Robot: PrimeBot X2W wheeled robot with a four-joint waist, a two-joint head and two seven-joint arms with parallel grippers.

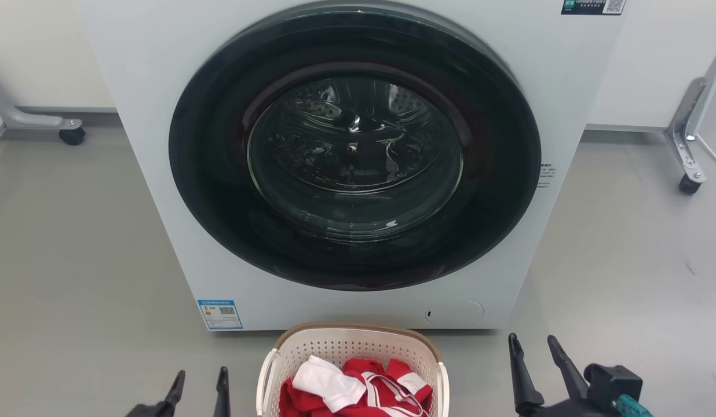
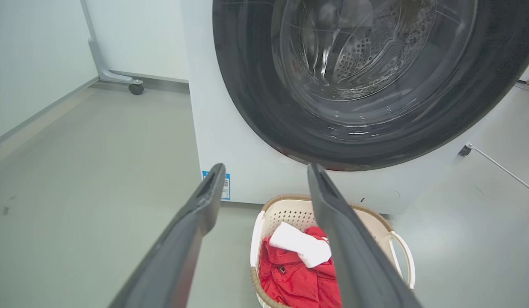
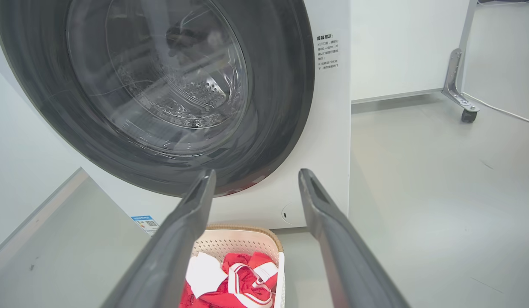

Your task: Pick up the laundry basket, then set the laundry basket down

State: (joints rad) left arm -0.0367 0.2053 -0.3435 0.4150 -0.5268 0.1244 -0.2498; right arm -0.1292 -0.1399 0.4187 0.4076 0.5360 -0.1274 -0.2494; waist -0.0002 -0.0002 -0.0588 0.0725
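The laundry basket (image 1: pixel 358 347), holding red and white clothes, sits on the floor just before the washing machine (image 1: pixel 155 191), between my left and right jaws. Both gape empty, not touching it. Pick-up isn't begun; next, I likely reach its side handles.

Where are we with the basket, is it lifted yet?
Nothing looks done: the basket sits on the floor before the washer, laundry inside. In hand: the left gripper and right gripper flank it, both open, touching nothing. Left: grasp, lift, set down.
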